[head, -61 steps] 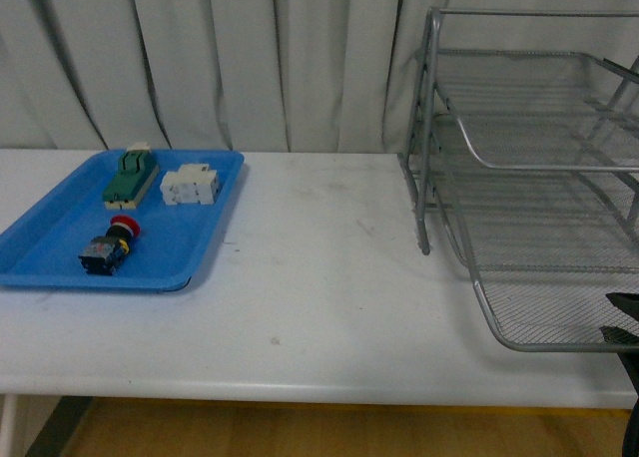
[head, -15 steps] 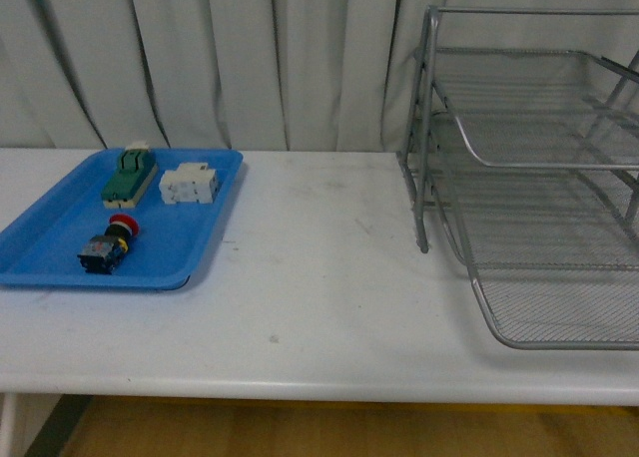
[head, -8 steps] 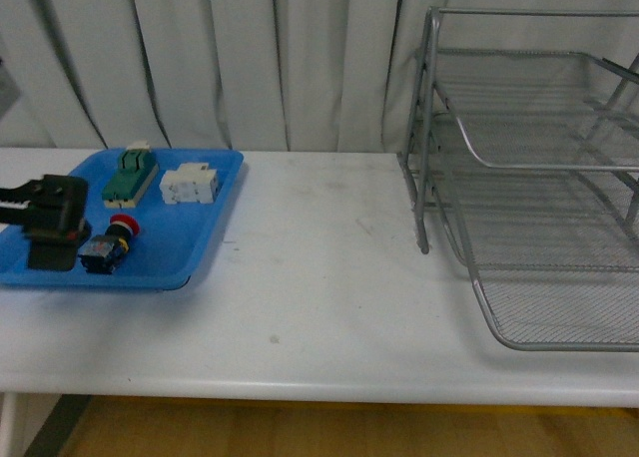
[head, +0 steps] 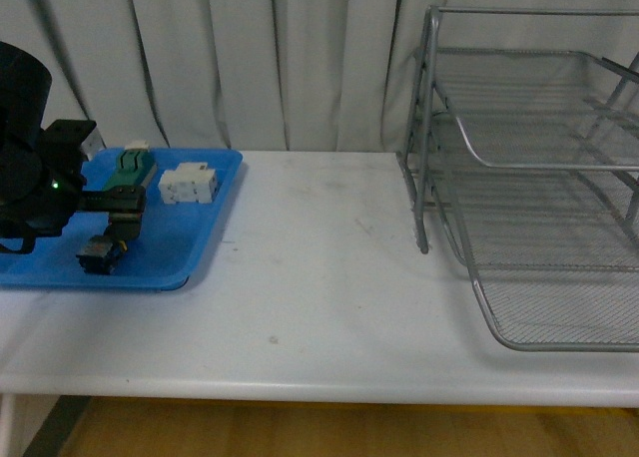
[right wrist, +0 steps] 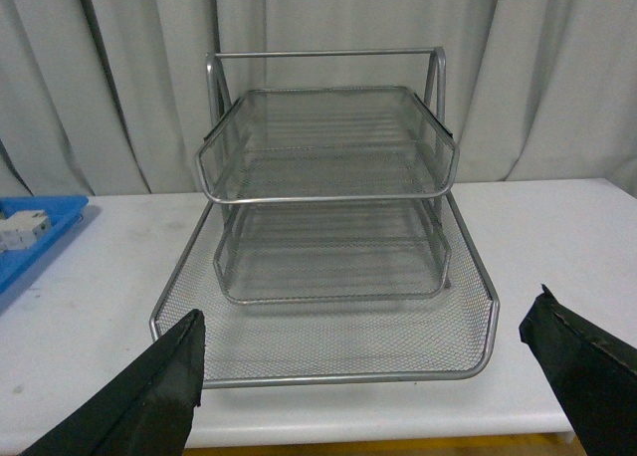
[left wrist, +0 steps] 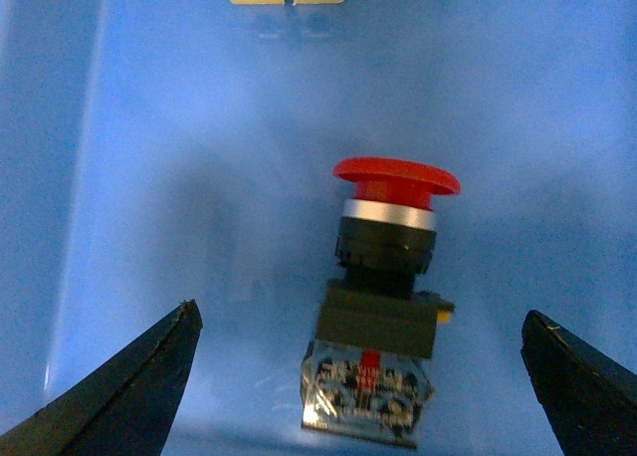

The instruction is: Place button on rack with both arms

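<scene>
- A white surface (head: pixel 319 277) stood before pale curtains, with a blue tray (head: pixel 190 247) at the left and the rack (head: pixel 539 208), a silver three-tier wire stand, well apart at the right.
- The button (head: pixel 105 249) lay on its side in the blue tray, near its front edge. A green block (head: pixel 130 163) and a white block (head: pixel 190 185) sat further back in the same tray.
- The black left arm reached over the tray, and its left gripper (left wrist: pixel 363 381) hung just above the button.
- In the left wrist view the jaws were spread wide with the button (left wrist: pixel 383 277) between them, neither one touching it. Its red cap pointed away from the camera and its body sat slightly askew.
- The right gripper (right wrist: pixel 368 391) was also spread and empty, facing the rack (right wrist: pixel 328 177) from the front. It did not show in the front view.
- Likely risk: because the button sat crooked, one jaw could reach it first and push it across the smooth tray instead of pinching it.
- A grip on the rounded cap rather than the blocky body could squeeze it out.
- The rack stood far from the tray, so a pass between the arms seemed needed, and a weak hold could drop the button there.
</scene>
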